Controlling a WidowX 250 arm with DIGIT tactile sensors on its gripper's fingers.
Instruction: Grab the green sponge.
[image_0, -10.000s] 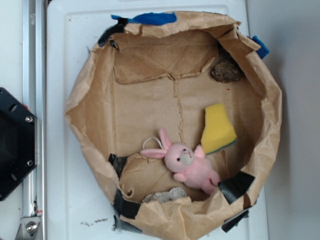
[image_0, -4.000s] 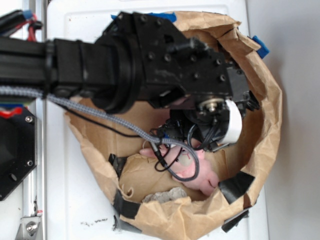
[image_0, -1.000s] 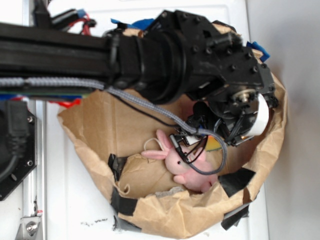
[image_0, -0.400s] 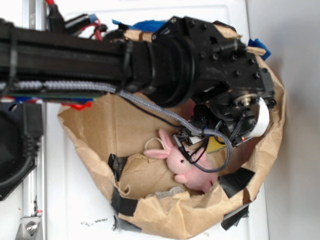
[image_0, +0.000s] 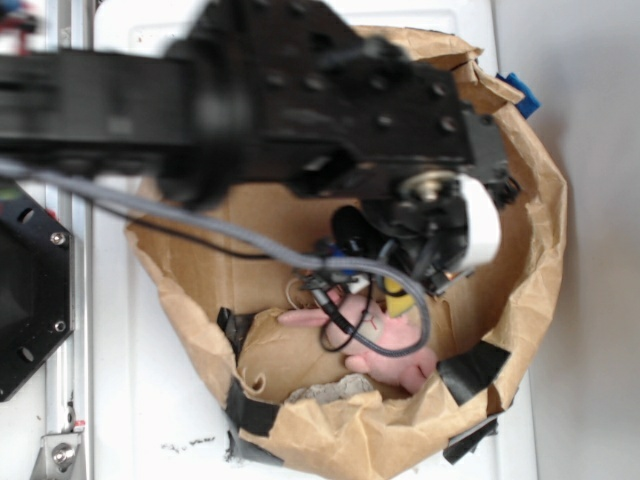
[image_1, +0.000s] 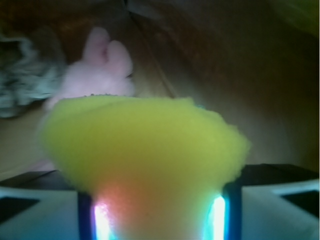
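Observation:
In the wrist view the green sponge (image_1: 145, 145) fills the middle as a yellow foam wedge, pinched at its narrow end between my two fingers (image_1: 87, 215). My gripper (image_1: 157, 217) is shut on it. In the exterior view the black arm covers most of the bag, and only a small yellow bit of the sponge (image_0: 397, 297) shows under the wrist, just above the pink bunny. The dark-green layer is not visible.
The pink plush bunny (image_0: 392, 345) lies at the bag's front; it also shows behind the sponge in the wrist view (image_1: 102, 65). A crumpled brown paper bag wall (image_0: 545, 230) rings the workspace. A grey lump (image_0: 325, 392) sits by the front wall. The brown lump is hidden.
The arm has swung left and back from the bag's right wall, carrying the sponge with it. The bag wall has sprung back inward.

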